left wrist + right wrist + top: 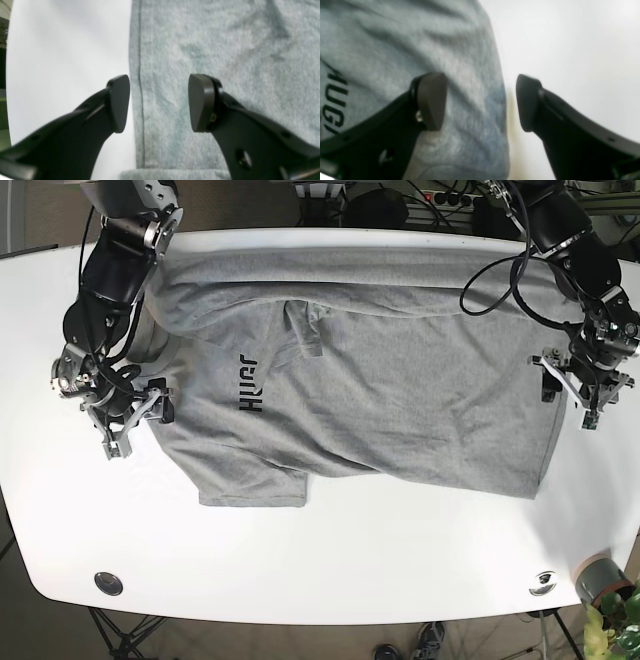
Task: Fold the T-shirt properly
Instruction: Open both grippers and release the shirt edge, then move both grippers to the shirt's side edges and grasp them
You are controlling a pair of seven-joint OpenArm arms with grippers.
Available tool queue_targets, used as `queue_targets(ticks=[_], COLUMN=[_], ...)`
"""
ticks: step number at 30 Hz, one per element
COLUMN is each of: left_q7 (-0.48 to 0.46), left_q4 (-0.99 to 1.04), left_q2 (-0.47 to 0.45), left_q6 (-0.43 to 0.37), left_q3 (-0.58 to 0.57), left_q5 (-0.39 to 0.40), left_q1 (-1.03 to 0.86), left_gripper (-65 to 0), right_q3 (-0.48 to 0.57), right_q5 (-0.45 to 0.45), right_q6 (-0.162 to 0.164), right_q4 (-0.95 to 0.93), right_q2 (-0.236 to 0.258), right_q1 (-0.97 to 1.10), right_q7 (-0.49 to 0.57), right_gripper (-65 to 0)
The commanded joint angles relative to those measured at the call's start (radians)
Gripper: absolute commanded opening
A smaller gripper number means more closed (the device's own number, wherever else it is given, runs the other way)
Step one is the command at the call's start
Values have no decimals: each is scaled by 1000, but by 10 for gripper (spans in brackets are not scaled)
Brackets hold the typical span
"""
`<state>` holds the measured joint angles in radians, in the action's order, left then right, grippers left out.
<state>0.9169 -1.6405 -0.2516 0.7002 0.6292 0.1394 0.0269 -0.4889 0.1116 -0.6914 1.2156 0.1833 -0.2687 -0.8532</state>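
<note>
A grey T-shirt (400,370) with black lettering (250,383) lies spread across the white table, its top part folded over in a long band. At the shirt's right-hand hem, my left gripper (567,402) is open. In the left wrist view that gripper (158,102) straddles the stitched hem of the T-shirt (225,50), one finger over bare table and one over cloth. My right gripper (143,420) is open at the shirt's left edge. Up close, this gripper (480,102) straddles the edge of the T-shirt (395,37), beside the lettering (332,100).
The white table (330,560) ends close behind both arms. Two round metal discs (108,582) (545,580) sit near its front edge. A grey pot (598,578) with a plant stands off the front right corner. Cables (500,270) hang over the shirt's top right.
</note>
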Motion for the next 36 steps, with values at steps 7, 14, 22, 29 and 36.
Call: queue_targets(ticks=[7, 14, 22, 29, 36], left_q7=[-23, -23, -23, -23, -25], left_q4=[-14, -13, -13, -10, 115], left_q2=[-19, -19, -42, -59, -88], left_q6=[-2, -2, -2, -2, -75], left_q3=[2, 2, -27, -52, -113], left_q5=[12, 10, 10, 10, 9], left_q1=[17, 43, 51, 54, 143], left_gripper=[-318, -318, -318, -318, -313], right_q3=[5, 5, 5, 8, 100], right_q5=[18, 17, 20, 17, 15], right_q6=[-7, -7, -7, -7, -7], right_q4=[13, -50, -70, -73, -15], right_q2=[6, 12, 14, 5, -35], right_q1=[6, 19, 30, 35, 84], right_q7=[62, 128, 160, 157, 159], right_gripper=[-235, -235, -239, -241, -246])
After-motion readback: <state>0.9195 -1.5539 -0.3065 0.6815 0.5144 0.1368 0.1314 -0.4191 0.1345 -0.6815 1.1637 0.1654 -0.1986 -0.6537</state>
